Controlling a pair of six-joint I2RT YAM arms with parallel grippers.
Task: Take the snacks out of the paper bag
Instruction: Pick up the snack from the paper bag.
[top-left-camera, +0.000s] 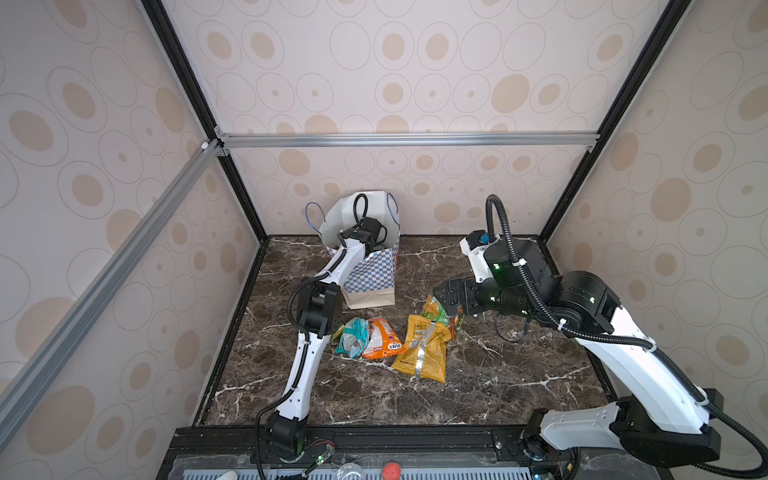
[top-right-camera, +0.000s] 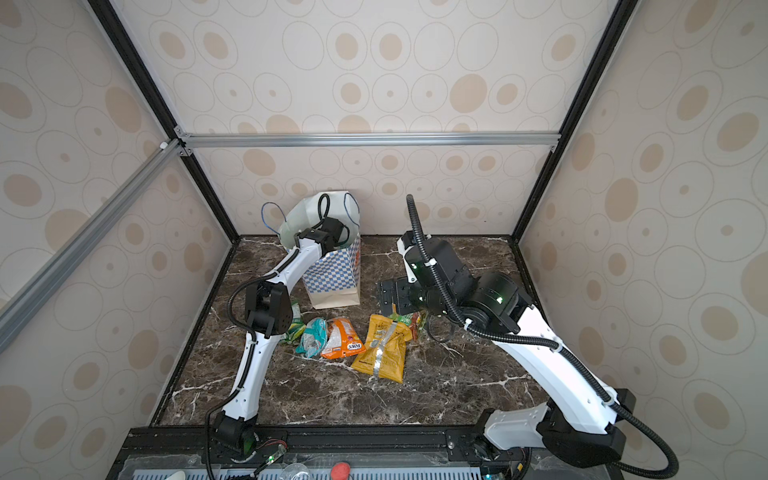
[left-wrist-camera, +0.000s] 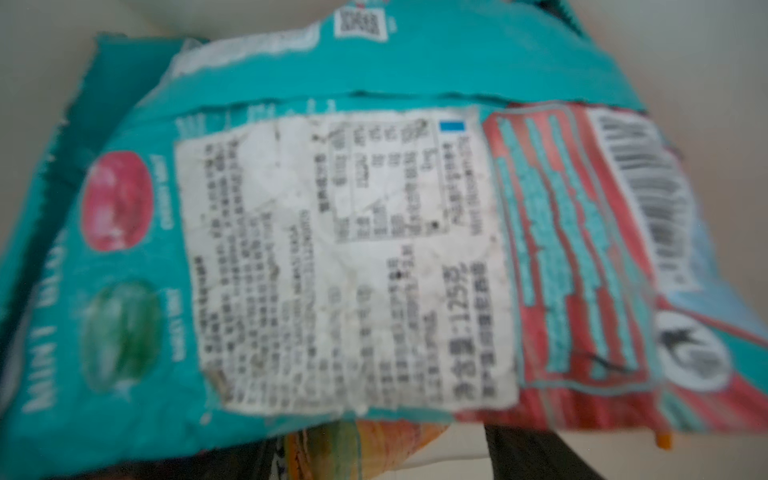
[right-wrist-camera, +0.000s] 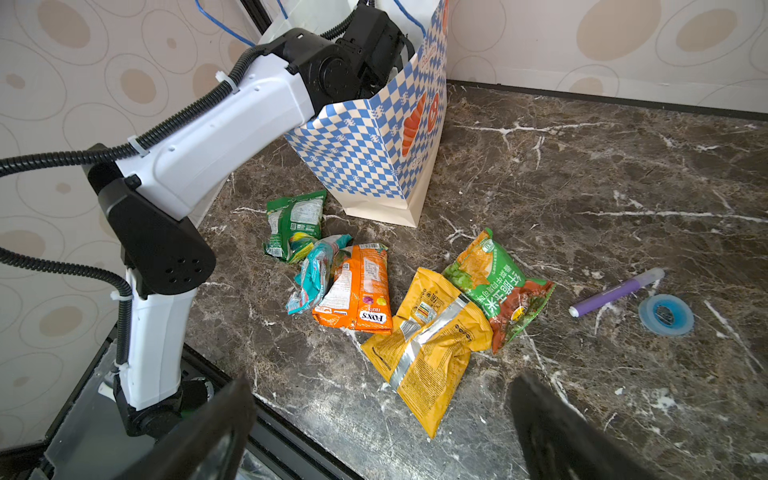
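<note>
The paper bag (top-left-camera: 372, 274) (right-wrist-camera: 374, 153) stands upright at the back of the marble table, and my left arm reaches down into its mouth. Inside it, the left wrist view shows a teal snack packet (left-wrist-camera: 353, 249) filling the picture, with an orange packet (left-wrist-camera: 353, 449) under it. My left gripper (left-wrist-camera: 384, 455) is open, its dark fingers (left-wrist-camera: 532, 457) wide apart just short of the teal packet. Several snacks lie on the table in front of the bag: green (right-wrist-camera: 295, 224), teal (top-left-camera: 351, 336), orange (top-left-camera: 382, 338), yellow (top-left-camera: 422, 349) and green-orange (right-wrist-camera: 498, 286). My right gripper (right-wrist-camera: 380, 436) (top-left-camera: 446, 297) hovers open above them, holding nothing.
A purple pen-like stick (right-wrist-camera: 615, 291) and a small blue tape roll (right-wrist-camera: 665, 313) lie on the table to the right of the snacks. Patterned walls close in the table on three sides. A black rail (top-left-camera: 374, 436) runs along the front edge.
</note>
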